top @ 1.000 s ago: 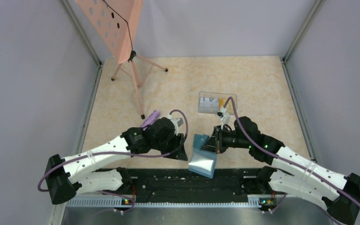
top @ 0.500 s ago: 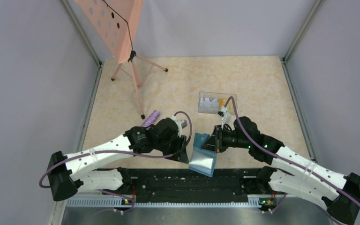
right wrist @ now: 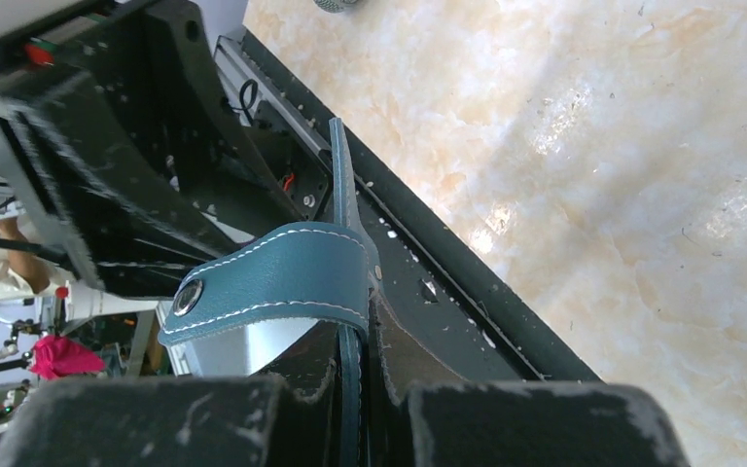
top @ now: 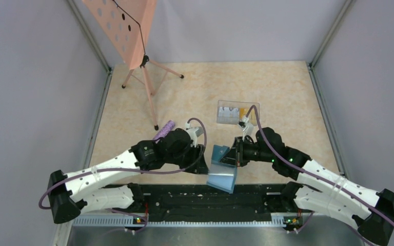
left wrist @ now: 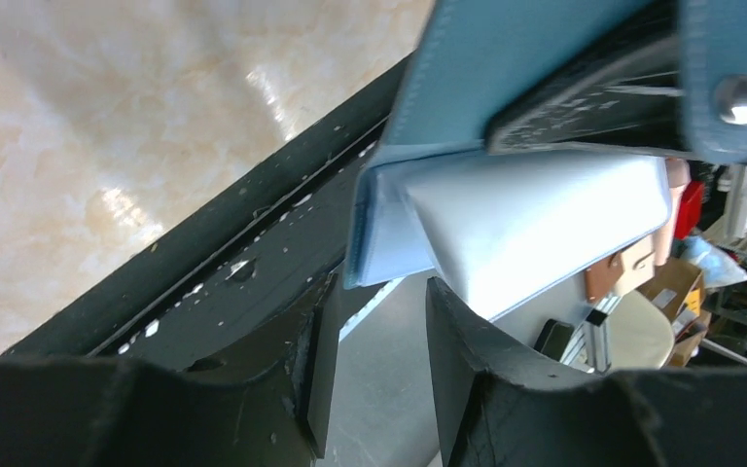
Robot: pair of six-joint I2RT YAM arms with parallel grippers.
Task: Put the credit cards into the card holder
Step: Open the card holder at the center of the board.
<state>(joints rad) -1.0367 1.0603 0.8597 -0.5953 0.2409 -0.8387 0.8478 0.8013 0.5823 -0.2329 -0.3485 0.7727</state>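
— Two panels of the card holder are seen spread apart above the near edge of the counter. How is it held?

— One teal panel is clamped edge-on by the closed right end effector, and the snap tab is draped across in front of it. The pale blue inner flap hangs free just ahead of the left end effector, whose fingers are parted with nothing between them.

— What is judged to make this step go well?

— The pale flap should be pinched near its free corner, and the holder drawn wider without being twisted out of the right grip, so that a slot mouth is exposed. The credit cards are lying well apart from it, in a clear tray further back, so a steady hold is wanted before one is fetched.

— Can any brand or lettering be read?

— None can be made out; the card faces are shown too small.
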